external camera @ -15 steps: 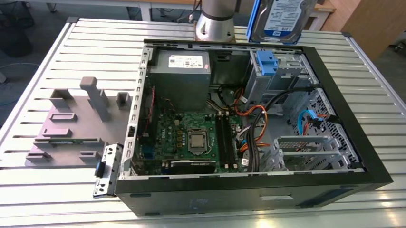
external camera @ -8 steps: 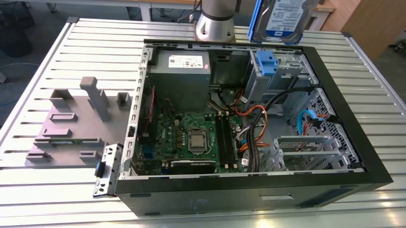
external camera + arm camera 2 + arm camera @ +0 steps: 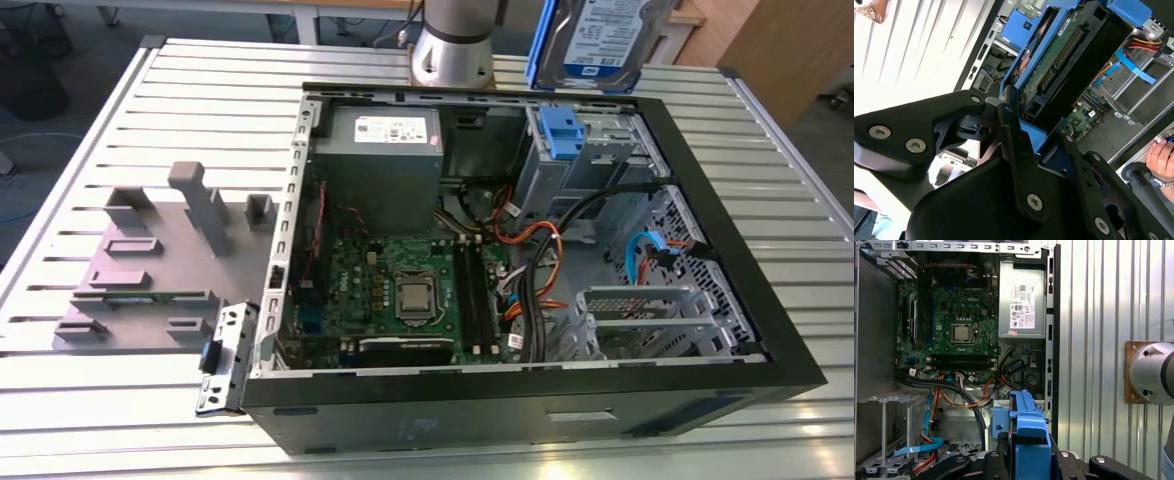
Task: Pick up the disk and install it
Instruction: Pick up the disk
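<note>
- the disk (image 3: 601, 40): a flat rectangular silver hard drive with a white-and-blue label, framed by a blue plastic carrier bracket. It is held in the air above the far rim of the case, just beside the arm's silver base column (image 3: 454, 45), touching neither case nor worktop.
- the gripper (image 3: 1036, 137): black metal fingers on bolted linkages, closed narrow on the two sides of the disk's blue carrier. In the second wrist view the drive's green circuit-board underside faces the camera.
- open black tower computer case (image 3: 534, 410): it lies on its side in the middle of the slatted metal worktop (image 3: 200, 90).
- grey box-shaped power supply (image 3: 380, 150): in the case corner nearest the base column.
- green motherboard (image 3: 400, 290): on the case floor.
- grey metal drive cage (image 3: 587, 170), with its fixed blue plastic latch (image 3: 561, 135): directly beneath the disk.
- grey moulded fixture plate (image 3: 147, 270): beside the case, toward the worktop's edge at the exterior view's left.
- a person's hand (image 3: 1160, 157) with a wristwatch: apparently outside the case wall.
</note>
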### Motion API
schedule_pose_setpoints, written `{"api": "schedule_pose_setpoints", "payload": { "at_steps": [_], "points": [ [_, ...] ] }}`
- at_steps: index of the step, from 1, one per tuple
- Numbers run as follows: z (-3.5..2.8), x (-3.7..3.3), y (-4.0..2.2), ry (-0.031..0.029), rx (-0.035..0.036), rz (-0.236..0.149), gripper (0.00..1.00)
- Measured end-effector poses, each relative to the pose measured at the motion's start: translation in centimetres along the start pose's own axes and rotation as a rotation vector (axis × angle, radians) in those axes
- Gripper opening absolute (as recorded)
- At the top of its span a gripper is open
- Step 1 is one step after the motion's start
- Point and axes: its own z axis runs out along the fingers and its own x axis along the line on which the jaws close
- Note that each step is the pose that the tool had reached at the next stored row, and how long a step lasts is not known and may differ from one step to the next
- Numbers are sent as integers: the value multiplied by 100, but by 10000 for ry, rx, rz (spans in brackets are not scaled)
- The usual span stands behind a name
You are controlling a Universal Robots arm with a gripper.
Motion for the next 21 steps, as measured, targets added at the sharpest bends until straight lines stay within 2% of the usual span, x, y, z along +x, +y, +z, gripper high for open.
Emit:
{"api": "schedule_pose_setpoints", "payload": {
  "at_steps": [21],
  "points": [
    [0,0,-97,0,0,0,37]
  ]
}}
